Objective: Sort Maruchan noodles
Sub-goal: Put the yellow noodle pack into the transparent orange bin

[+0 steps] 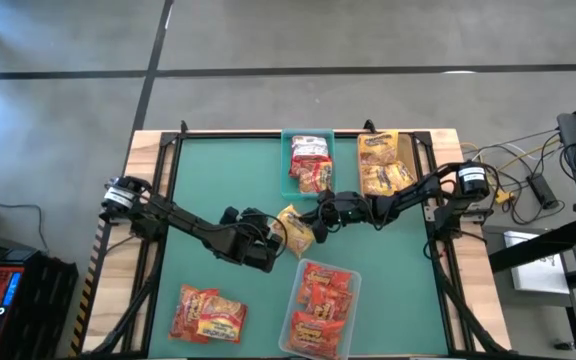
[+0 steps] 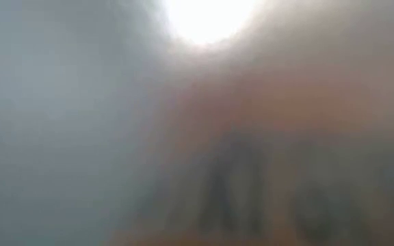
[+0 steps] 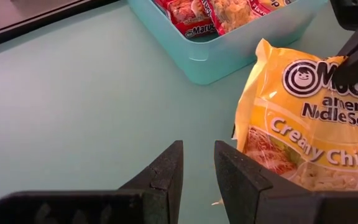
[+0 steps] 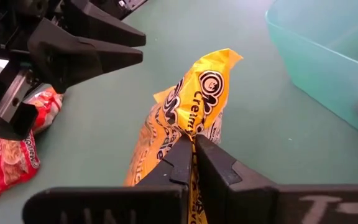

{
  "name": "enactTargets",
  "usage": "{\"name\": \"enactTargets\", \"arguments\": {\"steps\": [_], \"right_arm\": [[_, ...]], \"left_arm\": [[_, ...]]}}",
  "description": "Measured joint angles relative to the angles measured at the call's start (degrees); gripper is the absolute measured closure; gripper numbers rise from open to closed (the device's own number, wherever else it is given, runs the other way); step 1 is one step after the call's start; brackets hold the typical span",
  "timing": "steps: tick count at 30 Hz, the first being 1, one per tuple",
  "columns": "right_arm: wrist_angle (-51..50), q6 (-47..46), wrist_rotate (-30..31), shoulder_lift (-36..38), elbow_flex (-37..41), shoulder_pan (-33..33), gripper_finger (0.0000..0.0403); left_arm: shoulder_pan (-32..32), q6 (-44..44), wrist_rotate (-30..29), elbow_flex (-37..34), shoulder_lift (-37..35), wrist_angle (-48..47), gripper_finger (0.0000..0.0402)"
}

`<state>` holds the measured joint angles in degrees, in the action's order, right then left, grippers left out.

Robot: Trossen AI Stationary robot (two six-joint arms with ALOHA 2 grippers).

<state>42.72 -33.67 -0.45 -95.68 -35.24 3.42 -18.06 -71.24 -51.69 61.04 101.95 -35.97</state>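
2 black jointed arms; wedge-shaped black pincer (image 4: 193,163) fingers.

Open green mat (image 1: 218,180) lay clear across the far-left part of the table; the centre was crowded, with the left gripper (image 1: 273,240) and right gripper (image 1: 320,222) flanking a yellow packet (image 1: 294,229); a teal bin (image 1: 308,162) stood just beyond; a clear bin (image 1: 319,310) and loose red packets (image 1: 208,313) blocked the near edge.

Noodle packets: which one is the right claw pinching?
The yellow Creamy Chicken packet at mid-table, pinched at its edge by the right claw; the others lie in bins or loose.
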Motion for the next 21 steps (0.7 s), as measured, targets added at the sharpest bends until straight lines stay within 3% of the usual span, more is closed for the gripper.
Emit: {"name": "enactTargets", "arguments": {"steps": [21], "right_arm": [[1.2,-1.3,-3.7,1.1,0.0,2.6,0.0395]], "left_arm": [[0.0,0.2,1.1,0.0,0.0,0.5,0.0326]]}}
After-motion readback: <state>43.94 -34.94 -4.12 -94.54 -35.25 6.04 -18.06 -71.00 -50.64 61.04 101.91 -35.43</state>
